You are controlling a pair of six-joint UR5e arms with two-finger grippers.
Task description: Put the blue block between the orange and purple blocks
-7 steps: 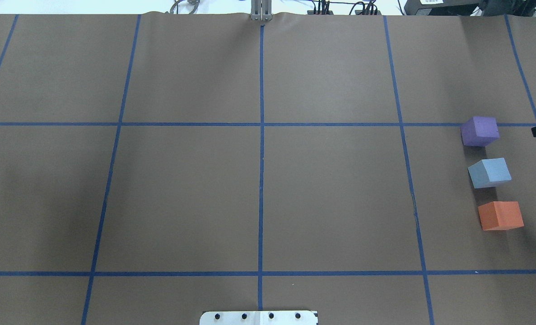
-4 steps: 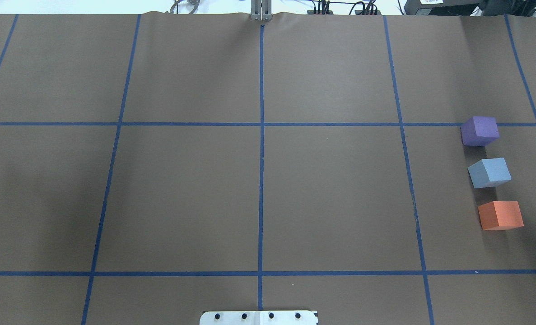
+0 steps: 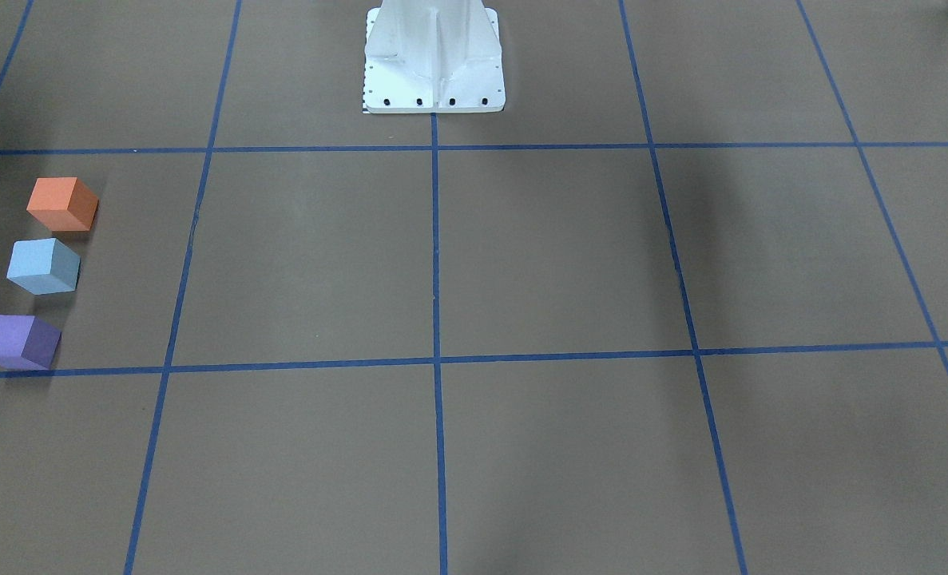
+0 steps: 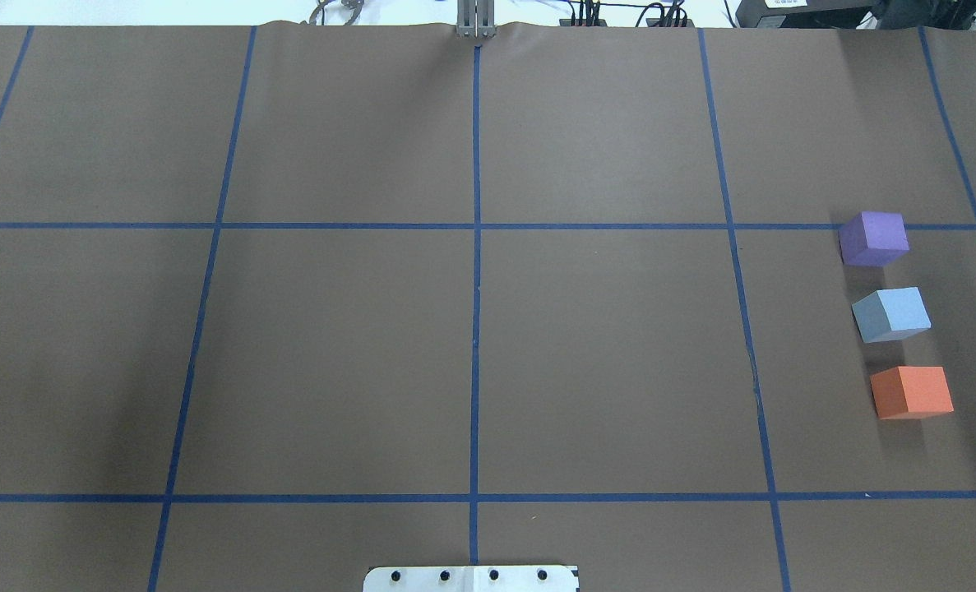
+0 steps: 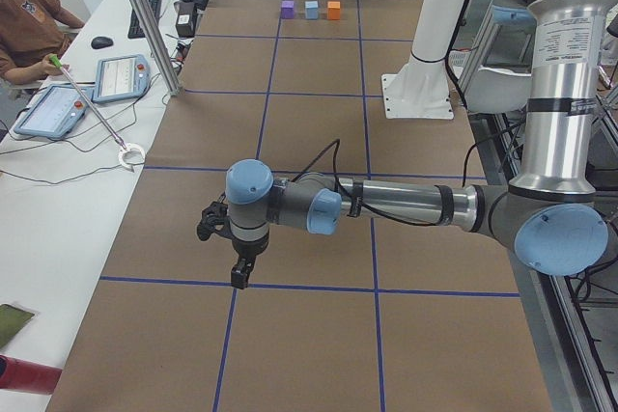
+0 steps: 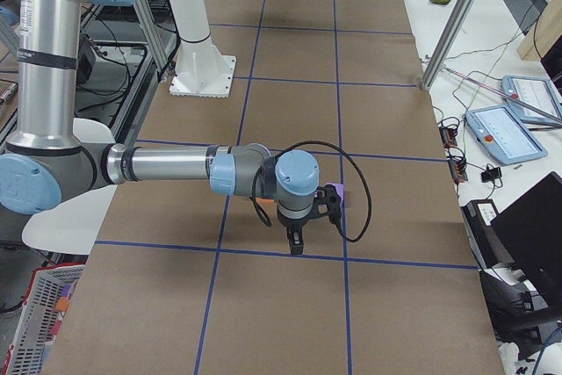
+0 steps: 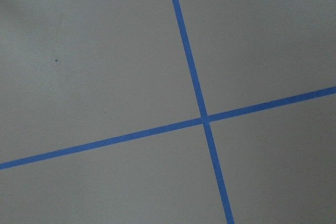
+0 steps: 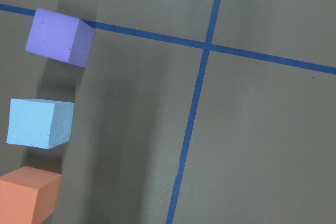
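The blue block (image 4: 890, 314) sits on the table between the purple block (image 4: 872, 238) and the orange block (image 4: 911, 392), in one row at the far right, small gaps between them. The front-facing view shows orange (image 3: 61, 204), blue (image 3: 42, 266) and purple (image 3: 18, 342) at its left. The right wrist view shows purple (image 8: 59, 36), blue (image 8: 39, 123) and orange (image 8: 29, 195) below it. My right gripper (image 6: 297, 241) hangs over the table beside the blocks, holding none. My left gripper (image 5: 237, 275) hangs far from them. I cannot tell whether either is open or shut.
The robot's white base (image 3: 434, 60) stands at the table's middle near edge. Blue tape lines (image 4: 475, 288) grid the brown table. Operators' tablets (image 5: 118, 76) and cables lie on the white desk along the far side.
A dark fingertip of my right gripper at the overhead view's right edge one second ago has left that view. The three blocks have not moved.
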